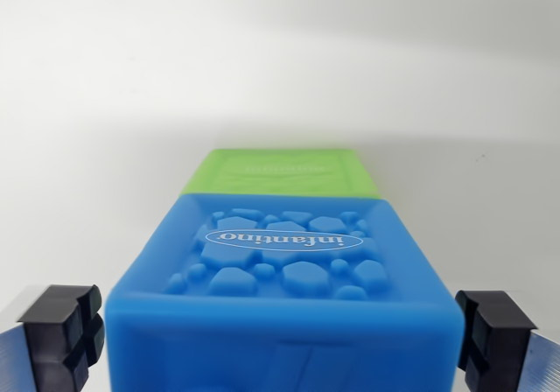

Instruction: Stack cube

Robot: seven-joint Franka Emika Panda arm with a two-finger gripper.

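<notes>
Gripper [280, 339]: two black fingertips [61, 331] at the near edge, spread wide, one on each side of the blue cube, with a narrow gap visible on both sides. Blue cube [280, 269]: between the fingertips, pebbled face with an oval "infantino" logo. Green cube [284, 173]: directly beyond the blue cube, touching its far edge. White surface [280, 59]: plain, extends far.

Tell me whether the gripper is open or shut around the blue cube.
Open: the fingers stand apart from the blue cube's sides, gaps visible.
</notes>
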